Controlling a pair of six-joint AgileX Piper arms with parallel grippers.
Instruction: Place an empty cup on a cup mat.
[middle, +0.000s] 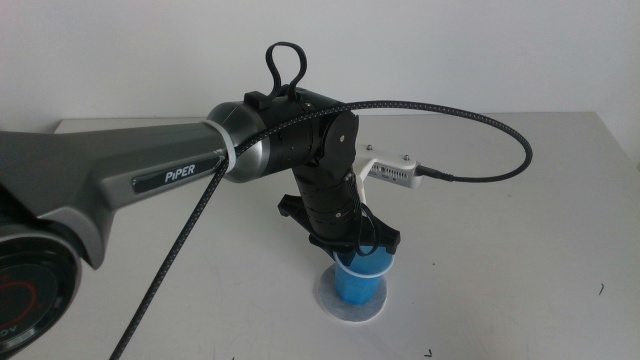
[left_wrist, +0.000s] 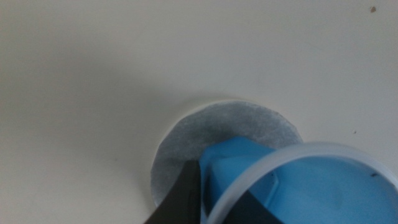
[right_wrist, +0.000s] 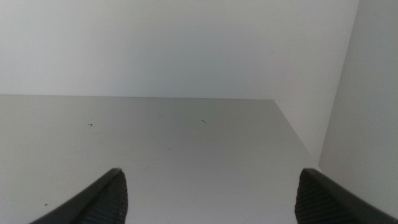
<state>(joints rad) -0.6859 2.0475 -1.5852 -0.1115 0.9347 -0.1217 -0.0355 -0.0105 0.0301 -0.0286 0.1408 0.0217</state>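
In the middle view the left arm (middle: 150, 185) reaches in from nine o'clock and bends down over the table (middle: 520, 250), carrying the left gripper (middle: 355, 250) to a spot at about six o'clock of the picture's centre. Its jaws pinch the cup (middle: 362, 282) at the rim, one dark jaw showing against the blue wall in the left wrist view. The cup hangs directly below the gripper, mouth up and base down, its long axis close to vertical, so the coming move turns on a straight drop or a simple release, not on any sideways shift.

The cup mat (middle: 352, 303) lies flat under the cup, its pale edge showing all round the blue base from about seven to four o'clock. The cup looks centred on the mat; whether its base is touching or hovering just above, I cannot tell. The left wrist view shows the grey disc (left_wrist: 211, 140) beyond the cup's white rim (left_wrist: 323, 149).

The right gripper (right_wrist: 208, 199) waits out of the middle view, jaws spread wide over bare table, holding nothing. The left arm is plainly the nearer one.
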